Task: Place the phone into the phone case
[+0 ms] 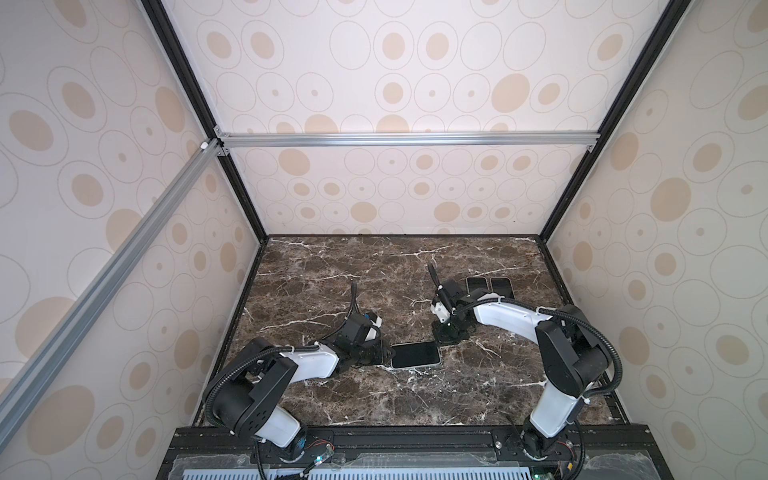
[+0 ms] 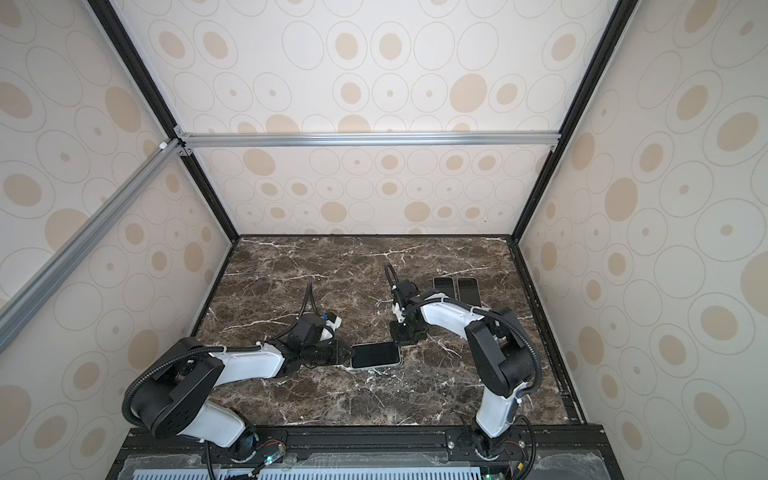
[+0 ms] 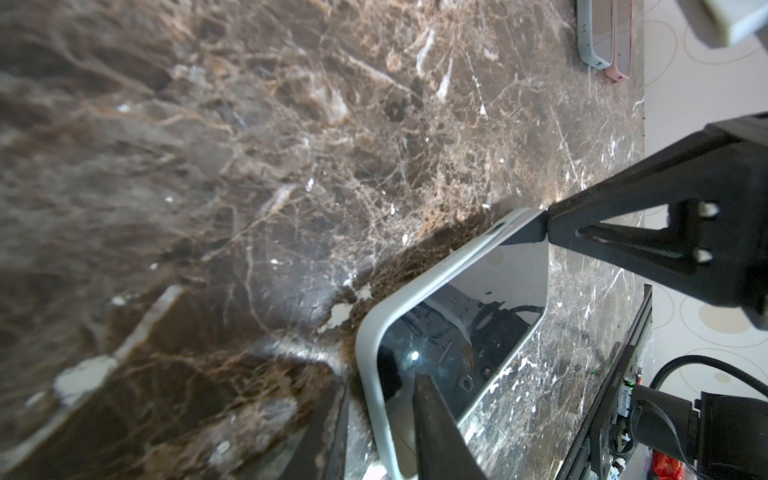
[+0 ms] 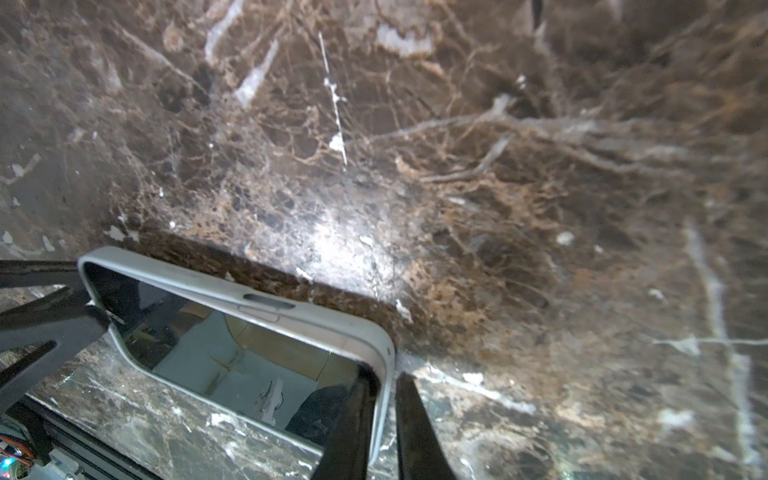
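Note:
The phone [image 1: 415, 354] [image 2: 375, 354] lies flat mid-table, its dark glossy screen [image 3: 478, 316] [image 4: 232, 353] framed by the pale grey phone case [image 1: 415, 366] [image 2: 376, 366] [image 3: 415, 291] [image 4: 232, 286]. My left gripper [image 1: 386, 355] [image 2: 349, 355] [image 3: 382, 382] straddles the case's left short end. One finger is over the screen, the other outside the rim with a gap, so it is open. My right gripper [image 1: 442, 338] [image 2: 402, 340] [image 4: 384, 382] is at the far right corner, shut on the case wall. A dark finger of that gripper shows above the rim there.
Two more cases, one pale grey-blue [image 1: 477, 284] [image 3: 590, 37] and one pink [image 1: 503, 284] [image 3: 619, 54], lie side by side at the back right, behind the right arm. Patterned walls enclose the marble table [image 1: 332, 282]. A black rail [image 1: 415, 436] runs along its front edge.

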`<state>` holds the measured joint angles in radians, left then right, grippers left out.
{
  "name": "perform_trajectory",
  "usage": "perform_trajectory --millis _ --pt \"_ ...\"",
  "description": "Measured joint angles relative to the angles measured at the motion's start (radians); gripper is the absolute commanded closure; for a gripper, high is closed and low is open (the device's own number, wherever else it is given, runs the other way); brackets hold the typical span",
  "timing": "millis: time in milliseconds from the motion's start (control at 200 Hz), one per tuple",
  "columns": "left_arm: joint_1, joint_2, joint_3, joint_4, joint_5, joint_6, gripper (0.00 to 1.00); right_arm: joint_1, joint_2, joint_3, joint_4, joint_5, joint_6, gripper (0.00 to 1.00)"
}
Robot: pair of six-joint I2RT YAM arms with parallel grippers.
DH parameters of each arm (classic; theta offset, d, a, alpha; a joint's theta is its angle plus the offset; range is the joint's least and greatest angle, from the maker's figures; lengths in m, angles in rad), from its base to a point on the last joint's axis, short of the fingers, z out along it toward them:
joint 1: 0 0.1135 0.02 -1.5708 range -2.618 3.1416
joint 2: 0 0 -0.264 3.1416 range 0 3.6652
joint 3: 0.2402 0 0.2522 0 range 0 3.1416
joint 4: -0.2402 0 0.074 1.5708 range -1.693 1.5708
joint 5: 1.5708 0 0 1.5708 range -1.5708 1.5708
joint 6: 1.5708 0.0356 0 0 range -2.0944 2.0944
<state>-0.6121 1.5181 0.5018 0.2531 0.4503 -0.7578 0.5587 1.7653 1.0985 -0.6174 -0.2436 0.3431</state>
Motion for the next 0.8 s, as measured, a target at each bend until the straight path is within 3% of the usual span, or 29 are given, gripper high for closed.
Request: perform_trajectory --millis 800 --pt "0.009 0.039 0.013 0.039 0.018 -0.001 0.78 0.002 0.023 0.002 0.018 -0.028 0.016 0.88"
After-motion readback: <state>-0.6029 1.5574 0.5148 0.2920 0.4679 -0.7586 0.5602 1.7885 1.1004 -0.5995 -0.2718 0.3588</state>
